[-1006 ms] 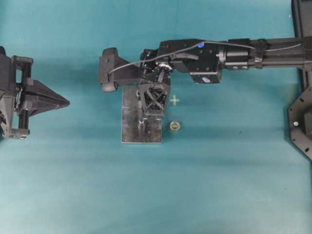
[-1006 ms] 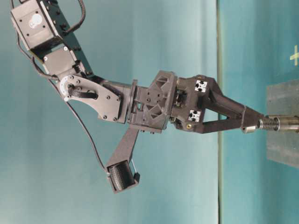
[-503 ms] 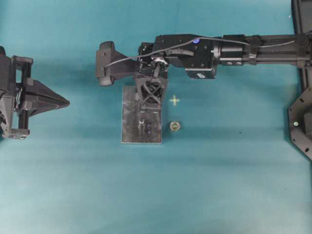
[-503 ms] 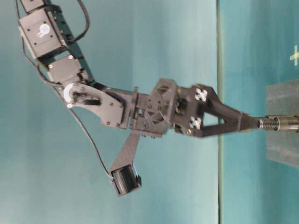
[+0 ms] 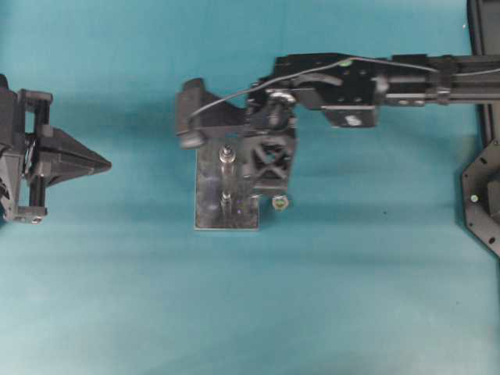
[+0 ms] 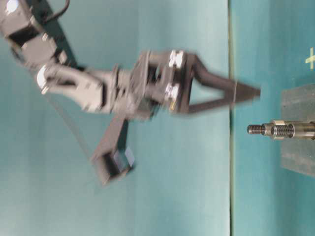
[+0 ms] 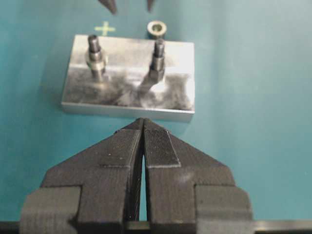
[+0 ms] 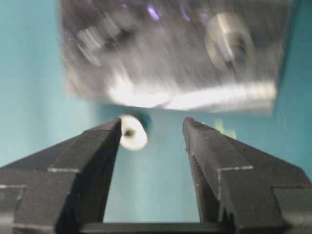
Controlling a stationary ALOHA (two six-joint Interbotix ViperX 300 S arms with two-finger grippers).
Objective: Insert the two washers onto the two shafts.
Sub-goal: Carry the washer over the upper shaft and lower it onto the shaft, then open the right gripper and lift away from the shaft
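Now the silvery ring-shaped washer (image 7: 96,57) encircles the threaded steel shaft (image 7: 94,52), the right tool (image 8: 152,132) gaping empty at its 12 o'clock.

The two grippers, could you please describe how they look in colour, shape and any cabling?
Both are matte black. The left gripper has wedge-shaped fingers with ribbed pads. The right gripper has similar tapering fingers and an X-braced frame; a thin grey cable loops over its wrist.

I work in a robot lab: a table (image 5: 117,297) covered in plain teal, a backdrop of the same teal, a taped yellow cross (image 7: 104,28), and my black arm mounts at the edges.
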